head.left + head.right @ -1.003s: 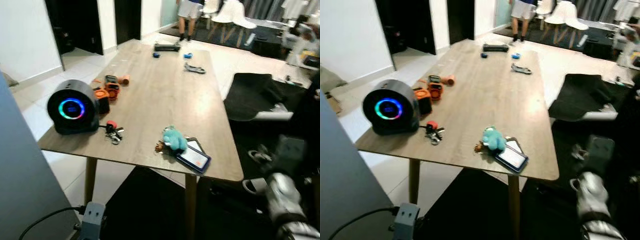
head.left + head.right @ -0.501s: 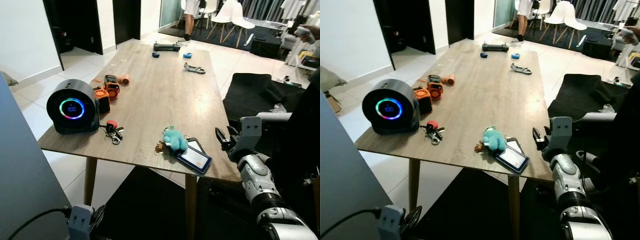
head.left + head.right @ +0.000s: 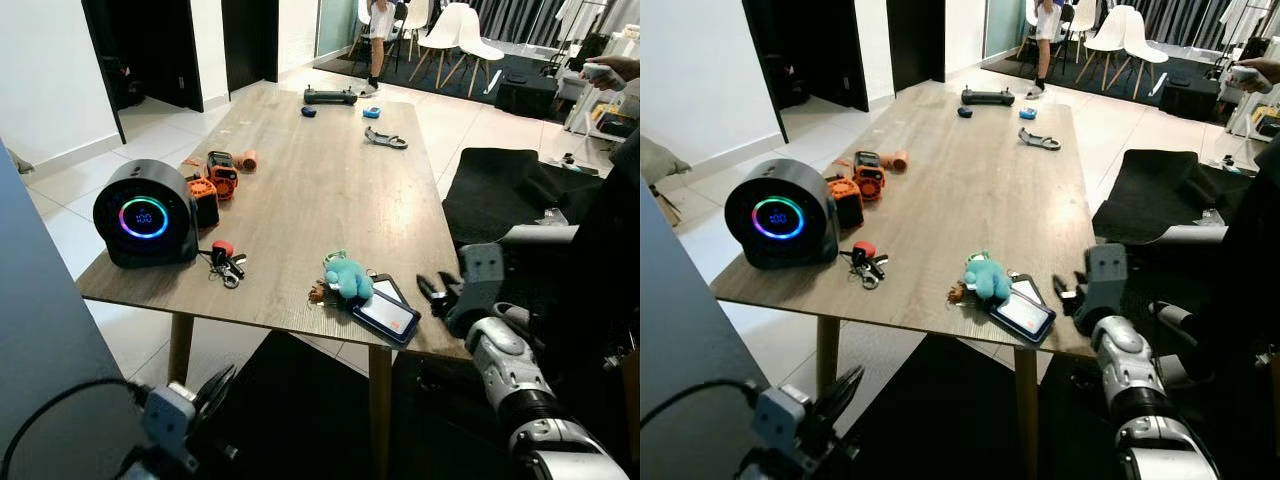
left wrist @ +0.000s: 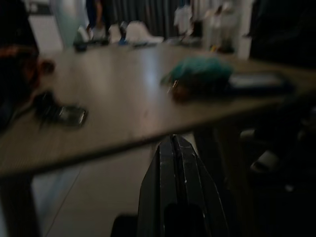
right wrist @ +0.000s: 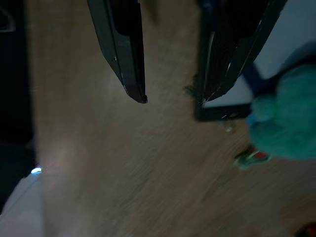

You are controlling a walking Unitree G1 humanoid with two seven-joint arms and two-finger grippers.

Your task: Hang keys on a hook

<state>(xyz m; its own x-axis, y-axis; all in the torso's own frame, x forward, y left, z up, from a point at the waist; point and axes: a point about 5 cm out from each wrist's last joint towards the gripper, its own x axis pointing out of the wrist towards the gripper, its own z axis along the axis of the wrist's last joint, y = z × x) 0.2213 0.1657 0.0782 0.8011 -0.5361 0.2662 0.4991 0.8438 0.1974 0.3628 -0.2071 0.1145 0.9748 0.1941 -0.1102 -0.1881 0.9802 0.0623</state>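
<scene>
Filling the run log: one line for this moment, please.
right gripper: open, at table edge beside card holder | teal plush keychain: untouched | left gripper: low, shut

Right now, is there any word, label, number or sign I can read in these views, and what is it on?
None can be read.
Round speaker: lit digits inside its glowing ring, too small to read.
Card holder: an orange patch, no legible print.
Orange gadgets: any markings are too blurred.

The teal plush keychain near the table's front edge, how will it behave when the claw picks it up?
The teal plush keychain looks soft, so it would likely squash under the right claw. Its small keys probably dangle and swing. It partly overlaps the card holder, which may shift.
</scene>
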